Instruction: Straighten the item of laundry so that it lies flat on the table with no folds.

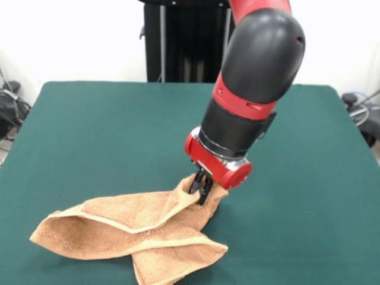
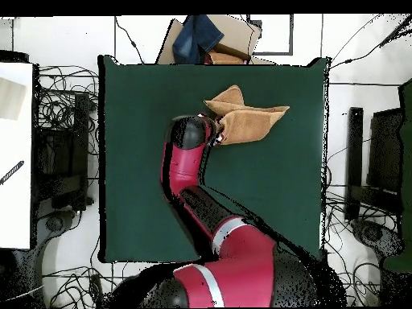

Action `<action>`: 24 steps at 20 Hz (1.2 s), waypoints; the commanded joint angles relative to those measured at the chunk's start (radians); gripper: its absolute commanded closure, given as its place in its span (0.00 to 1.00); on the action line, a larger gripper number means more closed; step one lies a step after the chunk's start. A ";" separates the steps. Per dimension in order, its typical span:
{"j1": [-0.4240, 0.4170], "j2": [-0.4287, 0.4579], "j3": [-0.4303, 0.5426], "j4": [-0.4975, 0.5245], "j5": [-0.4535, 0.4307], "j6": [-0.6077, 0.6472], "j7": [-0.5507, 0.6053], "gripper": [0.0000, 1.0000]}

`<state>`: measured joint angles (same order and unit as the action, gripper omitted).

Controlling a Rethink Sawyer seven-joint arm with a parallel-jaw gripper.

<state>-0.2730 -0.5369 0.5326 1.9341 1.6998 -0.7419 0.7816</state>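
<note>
The peach-orange towel point(image 1: 133, 236) lies crumpled and folded over itself on the dark green table point(image 1: 107, 136), near the front edge in the front view. Its right corner is pulled up into a peak. My gripper point(image 1: 201, 186) is shut on that raised corner, a little above the table. In the overhead view the towel point(image 2: 245, 118) sits near the table's point(image 2: 145, 161) far edge, with the gripper point(image 2: 217, 135) at its left end, mostly hidden under the arm's wrist.
The arm point(image 2: 193, 193) reaches across the table's middle from the base. A cardboard box with blue cloth point(image 2: 205, 36) stands just beyond the table's far edge in the overhead view. Cables and equipment lie on the floor at both sides.
</note>
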 commanded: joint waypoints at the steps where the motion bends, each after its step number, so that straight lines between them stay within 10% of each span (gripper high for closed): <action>1: -0.008 0.017 -0.007 0.133 0.104 0.089 0.301 1.00; 24: -0.256 -0.088 -0.191 0.355 -0.153 0.207 -0.121 1.00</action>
<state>-0.5168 -0.6169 0.4168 2.1686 1.5861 -0.6222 0.7971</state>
